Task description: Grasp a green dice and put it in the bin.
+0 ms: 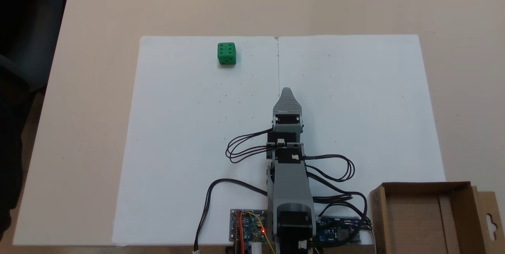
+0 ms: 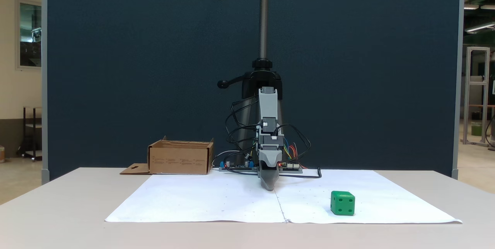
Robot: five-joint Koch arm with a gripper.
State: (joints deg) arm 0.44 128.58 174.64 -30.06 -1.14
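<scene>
A small bright green plastic dice [image 1: 227,53] with rounded edges and darker recessed pips sits on a white paper sheet [image 1: 189,135] that covers the middle of a pale beige counter [image 1: 86,88]. In the fixed view from above, the dice lies near the sheet's far edge, left of the crease running down the paper; its top face shows six pips. In the fixed view from the front [image 2: 342,203], it stands near the sheet's front edge, to the right of the crease, resting flat and alone.

The grey hobby arm [image 1: 290,183] stretches from its base along the crease, with black cables looping out on both sides. Its jaws [image 1: 287,93] point forward, tilted only slightly down, above the paper near the sheet's middle, well apart from the dice and holding nothing. From above and from the front [image 2: 269,187] they read as one narrow grey wedge coming to a single tip, so I cannot tell whether they are spread or pressed together.

A brown corrugated cardboard box [image 1: 428,218] with low walls stands beside the arm's base, at the lower right in the view from above and at the left in the front view [image 2: 180,158]. Its side flap with a hanger-hole cutout [image 1: 490,220] lies flat on the counter. Green circuit boards [image 1: 247,230] with coloured wires and a lit red light sit at the arm's base.
</scene>
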